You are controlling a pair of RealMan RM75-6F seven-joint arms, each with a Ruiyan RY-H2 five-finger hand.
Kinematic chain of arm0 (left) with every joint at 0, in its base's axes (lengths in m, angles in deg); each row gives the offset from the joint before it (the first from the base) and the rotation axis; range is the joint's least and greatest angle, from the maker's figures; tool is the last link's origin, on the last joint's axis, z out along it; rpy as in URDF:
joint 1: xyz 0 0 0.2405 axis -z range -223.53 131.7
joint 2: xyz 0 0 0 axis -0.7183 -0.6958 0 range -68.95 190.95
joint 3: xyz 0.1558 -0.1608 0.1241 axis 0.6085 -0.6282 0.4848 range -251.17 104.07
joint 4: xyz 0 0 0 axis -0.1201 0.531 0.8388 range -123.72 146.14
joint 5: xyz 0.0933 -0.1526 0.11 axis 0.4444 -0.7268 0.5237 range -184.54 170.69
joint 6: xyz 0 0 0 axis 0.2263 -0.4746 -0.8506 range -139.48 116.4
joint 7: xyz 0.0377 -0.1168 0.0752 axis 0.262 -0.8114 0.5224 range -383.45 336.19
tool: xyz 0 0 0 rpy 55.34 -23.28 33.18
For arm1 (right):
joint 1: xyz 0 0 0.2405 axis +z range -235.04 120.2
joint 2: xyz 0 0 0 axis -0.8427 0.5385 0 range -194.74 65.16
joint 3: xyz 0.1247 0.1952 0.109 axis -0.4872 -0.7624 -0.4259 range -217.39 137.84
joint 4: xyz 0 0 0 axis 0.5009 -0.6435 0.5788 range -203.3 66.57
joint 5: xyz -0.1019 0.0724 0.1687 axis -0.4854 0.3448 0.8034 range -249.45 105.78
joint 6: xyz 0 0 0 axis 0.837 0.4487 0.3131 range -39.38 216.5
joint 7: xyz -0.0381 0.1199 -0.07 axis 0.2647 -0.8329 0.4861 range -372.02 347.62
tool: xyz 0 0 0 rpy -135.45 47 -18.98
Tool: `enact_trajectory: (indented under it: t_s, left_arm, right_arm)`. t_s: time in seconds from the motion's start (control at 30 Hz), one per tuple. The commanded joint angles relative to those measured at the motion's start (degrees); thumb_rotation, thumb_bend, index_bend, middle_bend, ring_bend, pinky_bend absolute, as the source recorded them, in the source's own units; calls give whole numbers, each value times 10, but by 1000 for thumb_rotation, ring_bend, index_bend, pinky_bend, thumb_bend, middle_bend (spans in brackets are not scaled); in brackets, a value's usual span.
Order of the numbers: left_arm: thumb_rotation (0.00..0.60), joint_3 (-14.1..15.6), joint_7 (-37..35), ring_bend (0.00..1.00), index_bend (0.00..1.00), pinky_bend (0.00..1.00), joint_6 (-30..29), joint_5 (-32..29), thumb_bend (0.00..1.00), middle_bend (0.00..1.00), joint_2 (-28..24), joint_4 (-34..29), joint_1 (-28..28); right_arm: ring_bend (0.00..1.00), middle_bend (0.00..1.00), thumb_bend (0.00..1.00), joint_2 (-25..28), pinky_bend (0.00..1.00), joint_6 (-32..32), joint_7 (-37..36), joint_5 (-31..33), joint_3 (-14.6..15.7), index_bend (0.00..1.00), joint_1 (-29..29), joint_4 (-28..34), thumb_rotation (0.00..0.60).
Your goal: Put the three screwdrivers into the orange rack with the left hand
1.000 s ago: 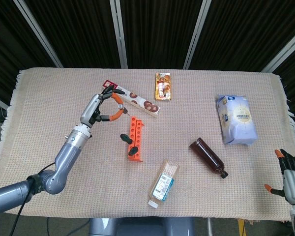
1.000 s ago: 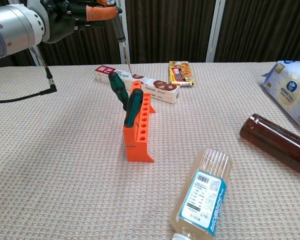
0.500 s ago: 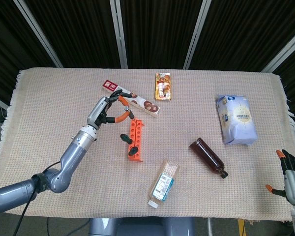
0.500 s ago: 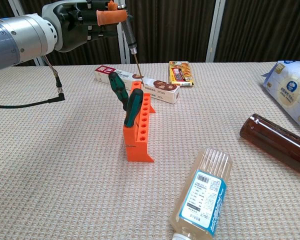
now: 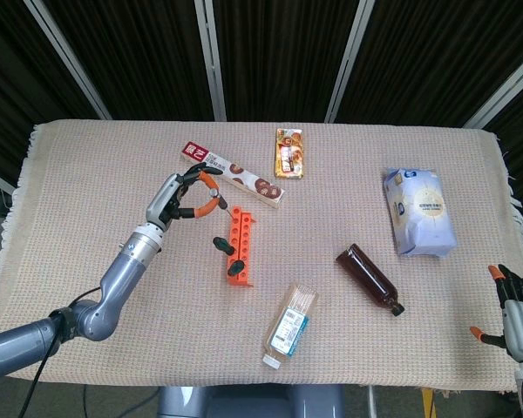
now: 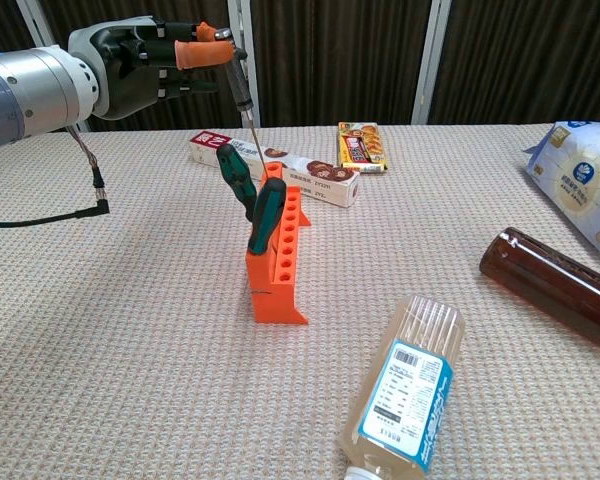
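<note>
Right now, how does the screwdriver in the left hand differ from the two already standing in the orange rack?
The held screwdriver has a dark grey handle; the two racked screwdrivers have dark green ones. The left hand holds it above the orange rack with its tip near the rack's far end; the racked pair sit in holes, leaning. All three point shaft downward.

My left hand [image 6: 145, 65] hangs above the far end of the orange plastic rack [image 6: 277, 255]. Two green-handled screwdrivers [image 6: 252, 198] lean out of the rack's near holes, blocking any approach from the near side. The long white biscuit carton [image 6: 280, 168] lies just behind the rack, closing off the far side. Bare woven cloth [image 6: 120, 300] on the rack's left gives open passage.
</note>
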Motion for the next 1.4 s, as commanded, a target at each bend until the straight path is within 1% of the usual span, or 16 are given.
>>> enact_trajectory:
  t_s: [0.03,0.13,0.43,0.77,1.13,1.4]
  left_arm:
    - [600,0,-1,0,664,87,0,1,513,221,2,3,2]
    - [600,0,-2,0,662,87,2,1,514,221,5,7,5]
    - [600,14,16,0,656,87,12,-7,512,220,20,21,16]
    - [600,18,54,0,651,65,-5,-24,513,215,51,50,30]
    - [600,24,77,0,646,38,-8,-34,515,211,65,65,33]
    - [600,29,94,0,642,35,-12,-42,514,208,83,78,36]
  right_arm:
    - [0,11,0,1,0,0,1,1,0,0,-1,1,600]
    - [0,11,0,1,0,-2,2,2,0,0,-2,3,600]
    - [0,11,0,1,0,0,4,4,0,0,-2,4,600]
    - [0,11,0,2,0,-1,4,8,0,0,-5,4,600]
    - [0,11,0,1,0,3,2,9,-1,0,-3,1,600]
    - [0,12,0,1,0,4,-3,12,-1,0,-5,-3,600]
